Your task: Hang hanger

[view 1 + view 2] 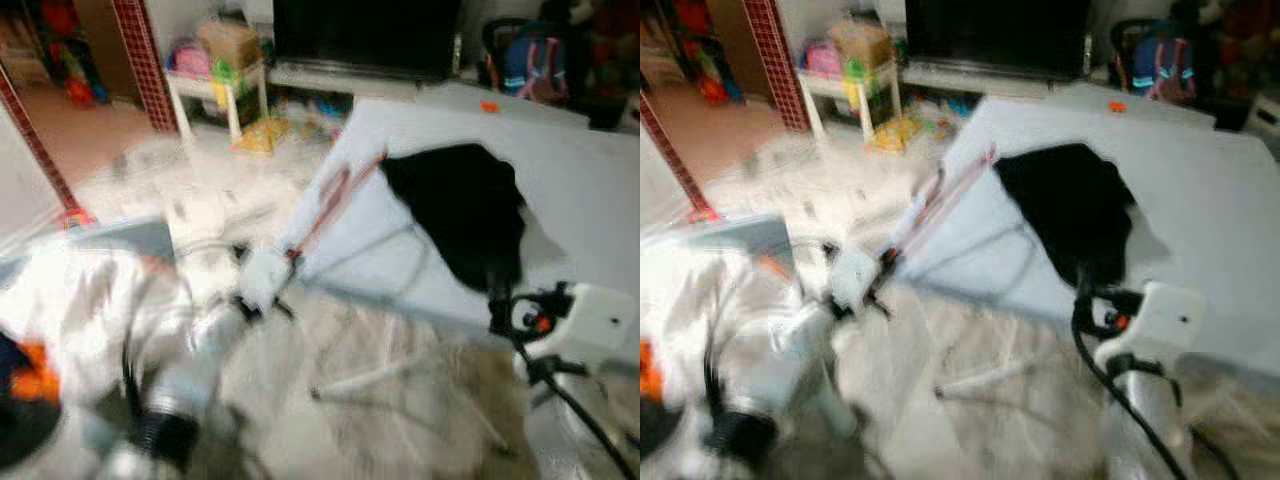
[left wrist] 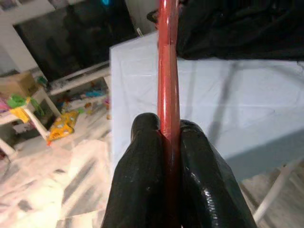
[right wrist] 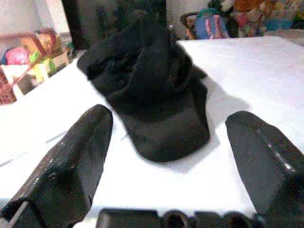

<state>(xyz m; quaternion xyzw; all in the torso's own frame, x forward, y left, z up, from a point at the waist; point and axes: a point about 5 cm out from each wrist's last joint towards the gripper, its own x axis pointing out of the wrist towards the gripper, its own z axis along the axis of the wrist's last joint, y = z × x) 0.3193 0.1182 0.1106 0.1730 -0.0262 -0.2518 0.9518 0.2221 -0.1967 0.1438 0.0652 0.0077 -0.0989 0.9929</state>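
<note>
A: Living room, blurry, head camera's moving. White desk on folding legs, black garment lying near its front edge, dark TV unit and toy clutter behind.

B: Hanger?

A: Red hanger, pinched by the left end effector at its near end, fingers clamped tight on the bar. It reaches out over the desk's left corner, far end close to the garment. Can't tell if it's touching.

B: Right side?

A: Right end effector spread wide, nothing in it, low at the desk's front edge, garment just ahead between the fingers.

B: No rail in sight. Step in hand?

A: My guess is getting the garment onto the hanger first. Keep the left grip firm so the bar doesn't twist, hold it level. Right should take the fabric by one edge, not the bunched middle, or it'll drag the whole heap.

B: Risk?

A: Hanger swinging while the body moves. Settle first.
</note>
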